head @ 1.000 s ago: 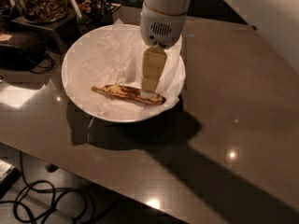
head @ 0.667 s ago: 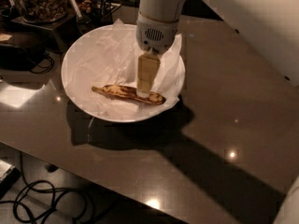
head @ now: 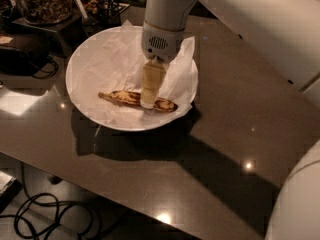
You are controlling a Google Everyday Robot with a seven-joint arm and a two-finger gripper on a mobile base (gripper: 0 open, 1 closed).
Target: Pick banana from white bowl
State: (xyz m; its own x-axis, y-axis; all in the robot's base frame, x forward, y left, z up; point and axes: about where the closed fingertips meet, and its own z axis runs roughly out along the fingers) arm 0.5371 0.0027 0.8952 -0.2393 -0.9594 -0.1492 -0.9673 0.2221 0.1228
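Note:
The banana, yellow with brown-black blotches, lies across the front part of the white bowl, stem end to the left. The bowl is lined with crinkled white paper. My gripper reaches down from above into the bowl, and its cream-coloured tip is above the banana's middle-right part. The tip hides a short stretch of the banana.
Dark containers of nuts stand at the back left beside the bowl. A black device with a cable lies at the left. The dark table's front edge runs diagonally, with cables on the floor below.
The gripper has moved left and down, from above the banana's right end to the banana's middle. The banana and bowl have not moved.

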